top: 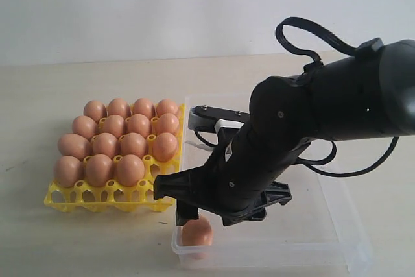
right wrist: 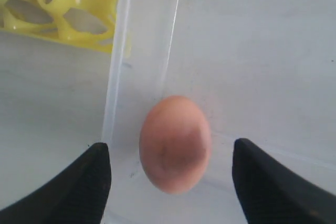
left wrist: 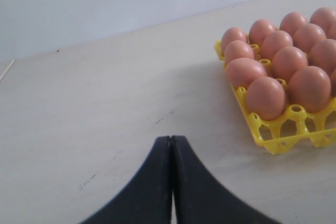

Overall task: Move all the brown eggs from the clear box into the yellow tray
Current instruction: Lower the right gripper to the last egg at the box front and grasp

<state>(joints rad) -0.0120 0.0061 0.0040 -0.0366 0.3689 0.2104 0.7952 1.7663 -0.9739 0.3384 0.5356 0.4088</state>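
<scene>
One brown egg (top: 196, 233) lies in the near left corner of the clear box (top: 279, 255), close to its wall (right wrist: 117, 77). My right gripper (right wrist: 171, 153) hangs open just above it, one black finger (right wrist: 94, 174) on each side of the egg (right wrist: 175, 142), neither touching it. The yellow tray (top: 97, 200) stands left of the box, with several brown eggs (top: 113, 144) in its cups. Its near right cup (top: 155, 174) holds nothing. My left gripper (left wrist: 171, 140) is shut on nothing over bare table, with the tray (left wrist: 273, 136) off to one side of it.
The right arm (top: 311, 121) covers much of the box's middle and hides what lies under it. The tray's right edge runs just outside the box wall. Pale tabletop (top: 39, 95) surrounds the tray and the box.
</scene>
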